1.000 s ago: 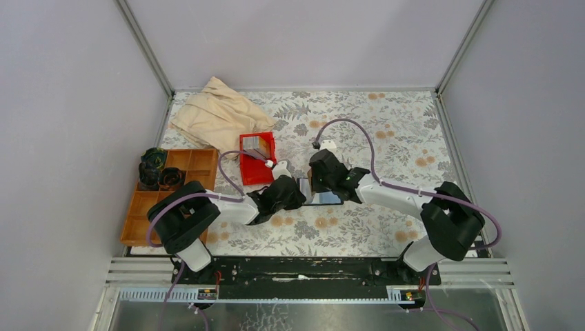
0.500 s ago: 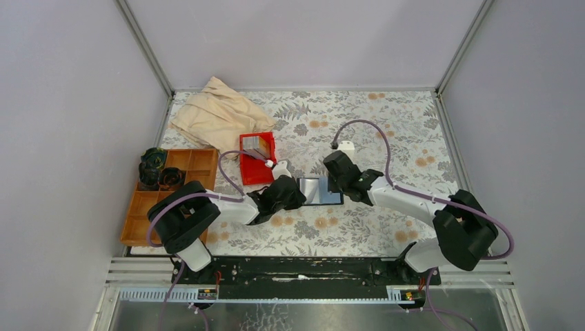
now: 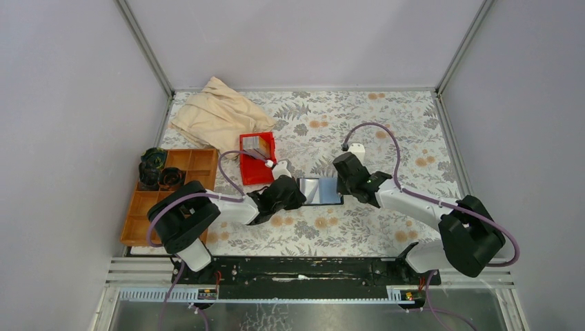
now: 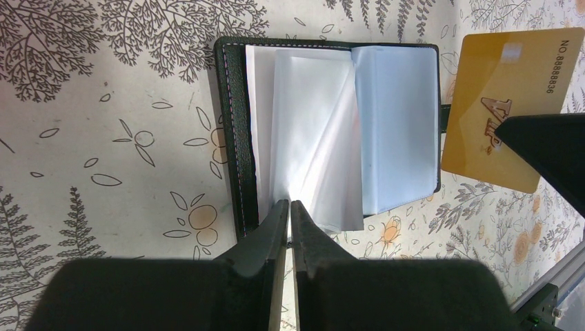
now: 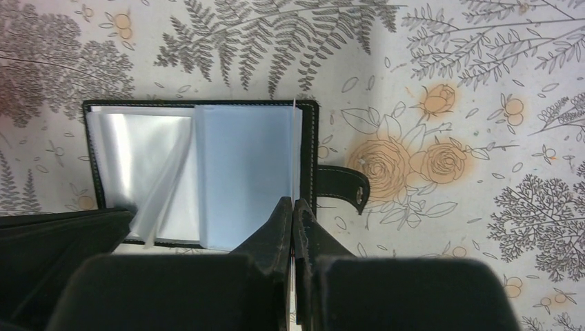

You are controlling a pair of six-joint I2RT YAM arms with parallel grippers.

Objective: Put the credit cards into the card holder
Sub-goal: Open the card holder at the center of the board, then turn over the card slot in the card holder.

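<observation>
The holder [image 4: 231,138] is laid open on the desk [image 4: 103,138], with one clear sleeve [image 4: 310,138] pinched by the left jaws. A tan card [image 4: 493,96] is clamped in the right jaws, just off the holder's clasp side. One corner's hidden behind them, and from the right wrist only its thin edge can be made out.

Edges going unseen
The right end effector [image 4: 507,131] is covering a corner of the gold credit card [image 4: 493,103], and overhead the left end effector [image 3: 296,193] is hiding the card holder [image 3: 325,190] along its left edge.
</observation>
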